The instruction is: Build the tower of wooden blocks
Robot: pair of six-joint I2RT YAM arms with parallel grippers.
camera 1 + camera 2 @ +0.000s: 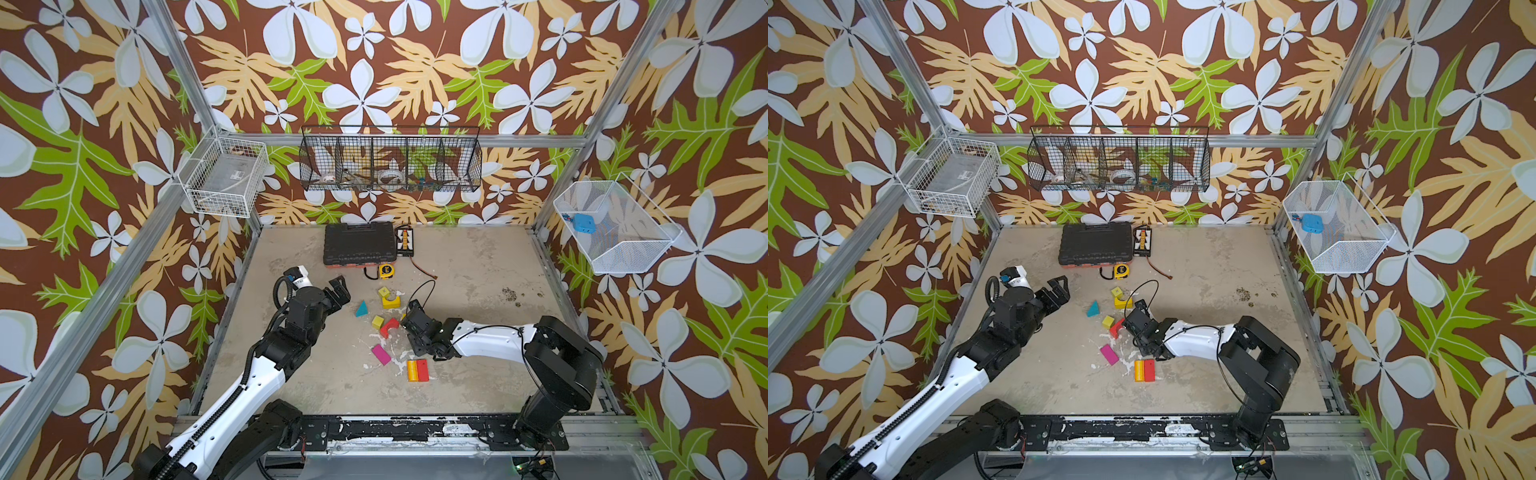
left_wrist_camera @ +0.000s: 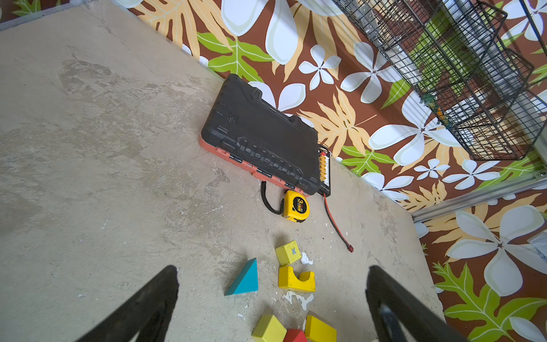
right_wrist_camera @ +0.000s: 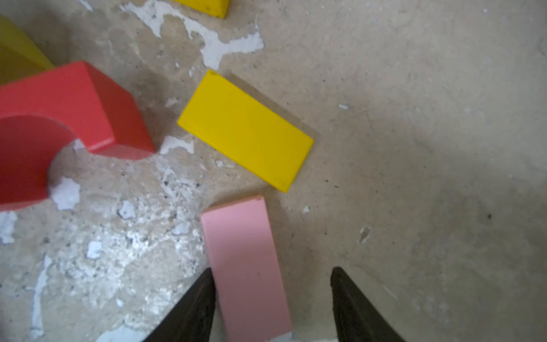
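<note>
Painted wood blocks [image 1: 389, 326] scattered loose; teal wedge [image 1: 361, 309] apart

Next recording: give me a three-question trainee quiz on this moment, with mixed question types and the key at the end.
1. True or false: the left gripper holds a block.
2. Which lies between the right gripper's fingers? A pink brick; B green cylinder; C black cube.
3. Name the yellow non-block beside the black case.
Key: 1 false, it is open and empty. 2 A. 3 tape measure.
</note>
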